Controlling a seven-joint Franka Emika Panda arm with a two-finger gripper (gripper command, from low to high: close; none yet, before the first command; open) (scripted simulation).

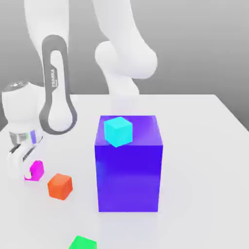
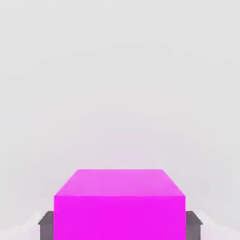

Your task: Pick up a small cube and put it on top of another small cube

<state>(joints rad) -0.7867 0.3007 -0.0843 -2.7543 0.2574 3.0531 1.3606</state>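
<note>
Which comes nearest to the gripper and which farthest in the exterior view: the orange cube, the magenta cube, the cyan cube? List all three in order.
1. magenta cube: between the fingers of the gripper, at the exterior view's left.
2. orange cube: on the table, just right of it.
3. cyan cube: atop the big blue block, farthest right.

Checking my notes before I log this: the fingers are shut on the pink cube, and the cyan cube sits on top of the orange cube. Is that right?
One slip: the cyan cube sits on the big blue block, as the exterior view shows; the orange cube lies bare on the table. The fingers are shut on the pink cube.
</note>
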